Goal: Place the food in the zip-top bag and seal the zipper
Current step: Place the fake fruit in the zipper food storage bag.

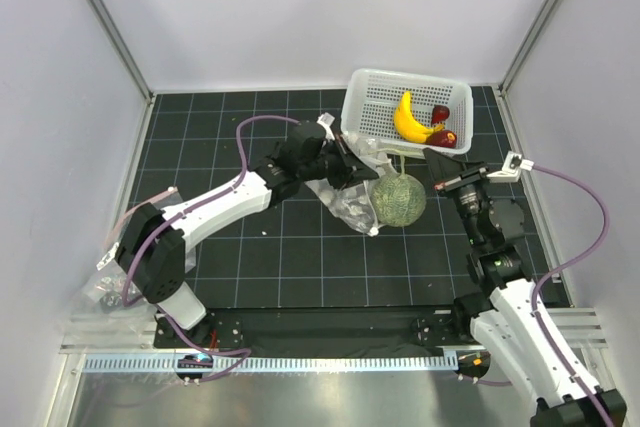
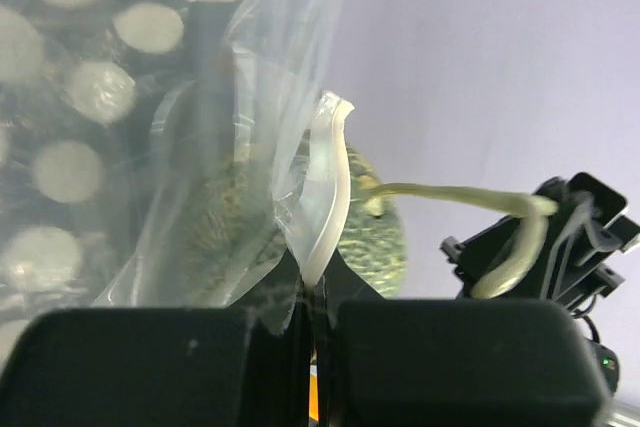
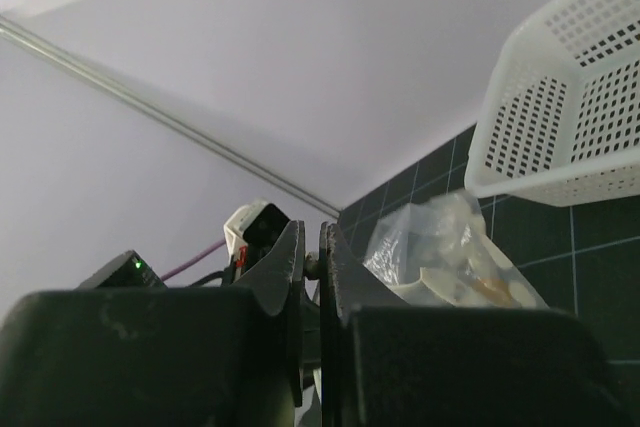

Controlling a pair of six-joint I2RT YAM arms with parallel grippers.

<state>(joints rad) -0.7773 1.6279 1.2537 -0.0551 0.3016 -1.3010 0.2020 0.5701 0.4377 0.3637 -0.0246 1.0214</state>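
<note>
Left gripper (image 1: 343,167): clamped tight on zipper (image 2: 325,187) of bag (image 1: 350,202), just below basket (image 1: 372,107).
Right gripper (image 1: 435,162): pinched on stem (image 2: 440,192) of melon (image 1: 400,199); grip hidden in own wrist view.
Melon against bag mouth, depth inside unclear.
Banana (image 1: 405,119), red fruits (image 1: 440,113) in basket.

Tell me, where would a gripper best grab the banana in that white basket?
Probably the curved middle of the banana, coming straight down from above. It lies flat in the open-topped basket, whose walls block side approaches, and red fruits crowd one end.
</note>
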